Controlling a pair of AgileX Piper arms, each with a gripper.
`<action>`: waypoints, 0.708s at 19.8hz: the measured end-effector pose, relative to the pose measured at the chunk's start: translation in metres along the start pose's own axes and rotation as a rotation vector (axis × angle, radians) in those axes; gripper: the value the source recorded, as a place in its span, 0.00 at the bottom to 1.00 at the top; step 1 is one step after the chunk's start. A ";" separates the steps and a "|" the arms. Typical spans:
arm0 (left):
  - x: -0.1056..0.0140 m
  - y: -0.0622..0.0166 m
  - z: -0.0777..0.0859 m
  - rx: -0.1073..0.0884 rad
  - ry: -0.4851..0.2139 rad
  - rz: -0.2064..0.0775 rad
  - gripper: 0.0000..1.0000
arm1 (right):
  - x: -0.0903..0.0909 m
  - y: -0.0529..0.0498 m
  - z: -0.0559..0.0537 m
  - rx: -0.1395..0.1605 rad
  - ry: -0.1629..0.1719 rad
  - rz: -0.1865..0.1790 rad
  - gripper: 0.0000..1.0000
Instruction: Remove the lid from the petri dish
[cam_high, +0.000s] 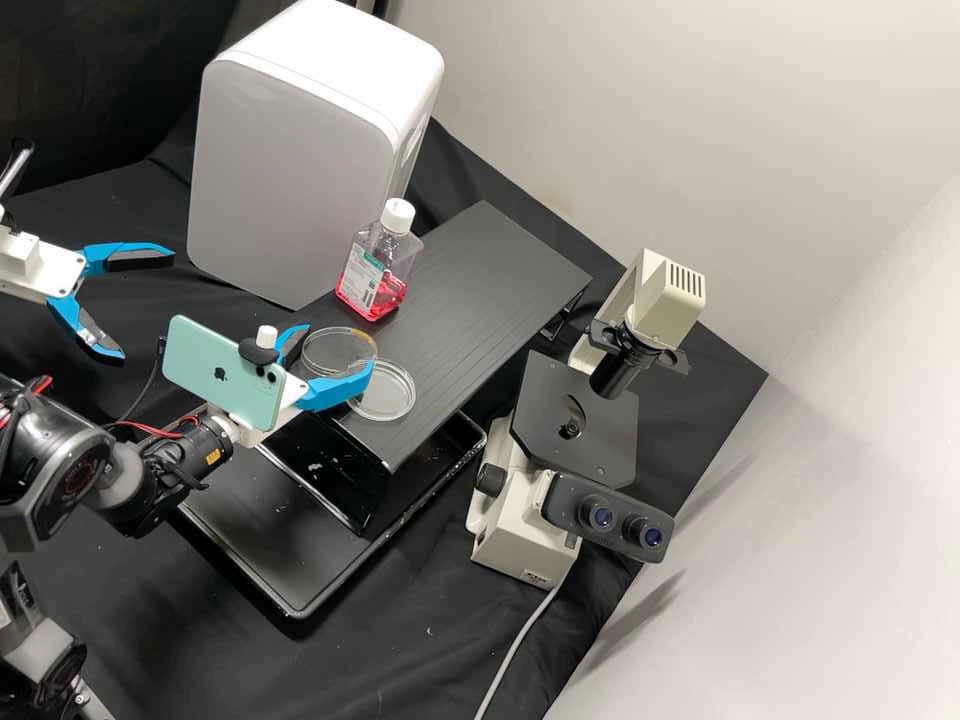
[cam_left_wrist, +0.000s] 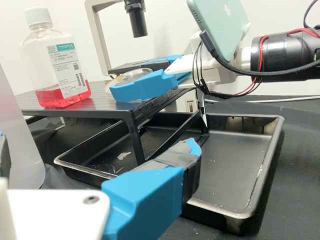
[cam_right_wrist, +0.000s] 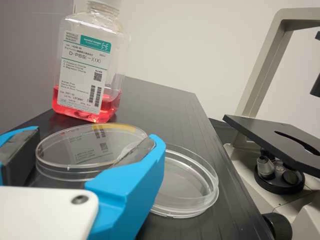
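A clear round lid (cam_right_wrist: 85, 147) sits between the two blue fingers of the right claw (cam_high: 332, 360), which pinches it across its width, one finger on each side of the rim. The lid lies nearly flat, tipped a little, over the near left corner of a raised black shelf (cam_high: 480, 290). The left wrist view suggests it hangs just above the shelf top, though the gap is hard to judge.

The open dish (cam_high: 388, 391) rests flat on the shelf just beside the lid, close to the shelf's near edge, on the side toward the microscope (cam_high: 575, 440). In the right wrist view the lid's rim overlaps the dish's rim; whether the two touch cannot be told. The lid looks already off the dish, so the task appears almost done.

What matters for the next move is that the dish lies just past the claw's fingertips, on the microscope side. Taking the lid away from the dish probably means drawing it back along the claw's own line or lifting it straight up, not swinging it sideways over the dish. A round lid has no long axis, so any grip across it would serve.

A bottle (cam_high: 376, 262) of pink liquid stands farther back along the shelf's left edge, apart from the lid. The shelf stands in a shallow black tray (cam_high: 300, 560) on the bench (cam_high: 450, 640).

The left claw (cam_high: 140, 303) hangs spread and empty, well to the left over the bench, in front of a white box (cam_high: 310, 140). The right arm is clearly the nearer one.
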 end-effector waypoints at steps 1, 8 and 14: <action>0.000 0.0000 0.000 -0.002 0.000 0.000 1.00 | 0.000 -0.001 0.000 -0.001 -0.001 -0.001 0.00; 0.000 -0.0001 0.000 -0.002 0.000 0.000 1.00 | 0.001 -0.002 0.001 -0.003 0.003 0.008 1.00; 0.000 -0.0010 0.000 -0.005 0.000 -0.003 1.00 | 0.001 -0.002 0.002 0.000 -0.004 0.012 1.00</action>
